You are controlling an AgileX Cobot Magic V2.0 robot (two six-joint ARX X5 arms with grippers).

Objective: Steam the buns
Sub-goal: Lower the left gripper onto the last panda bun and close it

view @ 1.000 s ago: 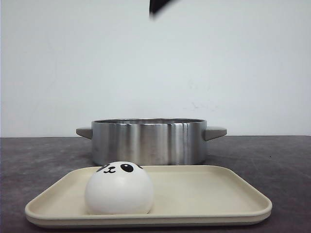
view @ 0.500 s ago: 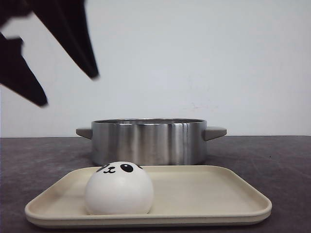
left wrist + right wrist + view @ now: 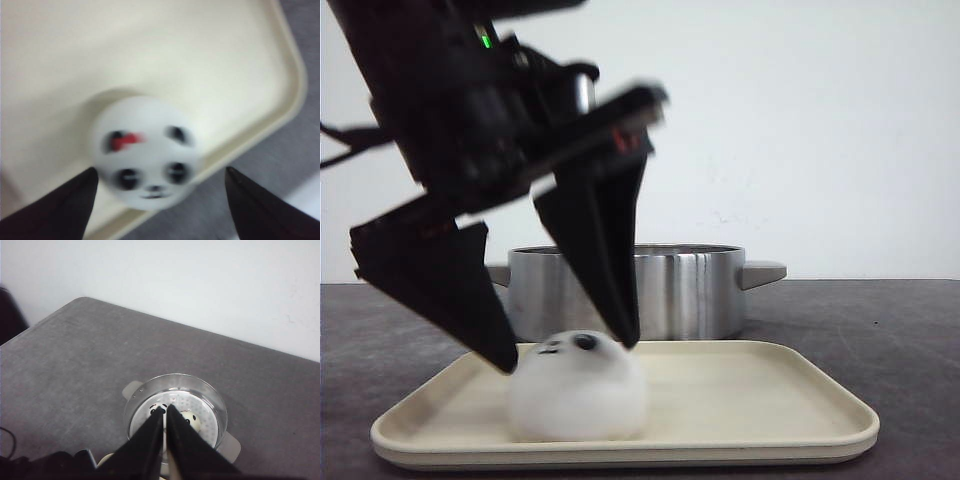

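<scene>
A: Left gripper (image 3: 570, 355) low over the cream tray (image 3: 800, 415), fingers (image 3: 595, 260) spread wide either side of the panda bun (image 3: 578, 388). Not closed on it; whether touching, cannot tell through the blur.

B: And that bun?

A: On the tray's left half, face up, a red mark over one ear in the left wrist view. Tray on the grey worktop (image 3: 910, 330), just in front of the steel pot (image 3: 680, 290).

B: Right gripper (image 3: 165, 412)?

A: Held high above the pot, fingers pressed together with nothing between. Below them, inside the pot, more buns (image 3: 190, 418) on the perforated steamer plate (image 3: 207, 426); count unclear, partly hidden behind the fingers.
</scene>
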